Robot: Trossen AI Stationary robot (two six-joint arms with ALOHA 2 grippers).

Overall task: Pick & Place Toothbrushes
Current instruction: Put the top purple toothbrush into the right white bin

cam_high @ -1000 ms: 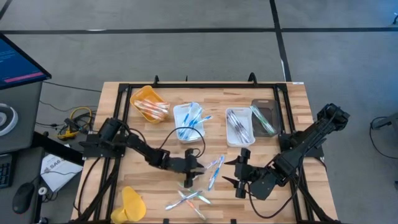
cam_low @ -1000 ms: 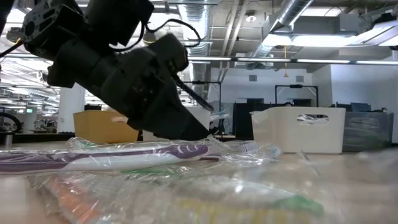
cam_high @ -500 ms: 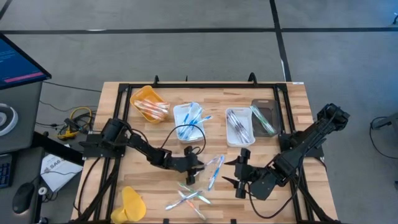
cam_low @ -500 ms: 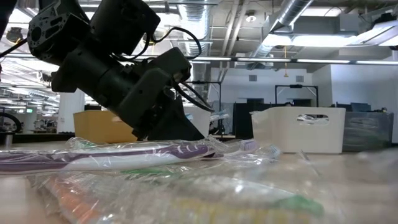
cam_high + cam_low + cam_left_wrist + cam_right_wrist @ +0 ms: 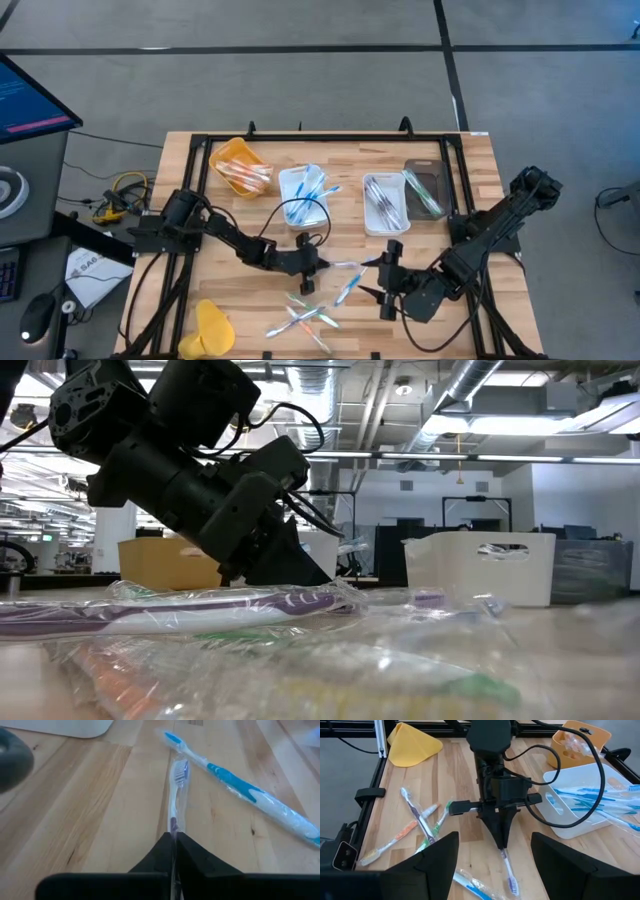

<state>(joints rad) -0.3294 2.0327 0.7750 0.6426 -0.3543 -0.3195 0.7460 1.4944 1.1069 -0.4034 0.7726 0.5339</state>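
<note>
Since my left gripper (image 5: 175,840) is pinched onto the purple toothbrush (image 5: 176,785) by its handle end, near the white tray (image 5: 303,190), I expect light, wrapper-slick handling. My right gripper (image 5: 384,272) waits open beyond it.

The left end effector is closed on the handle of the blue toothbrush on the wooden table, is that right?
Not quite. The left end effector is closed on the purple toothbrush, in its clear wrapper, not the blue toothbrush, which lies free beside it on the wooden table. The left wrist view shows this.
</note>
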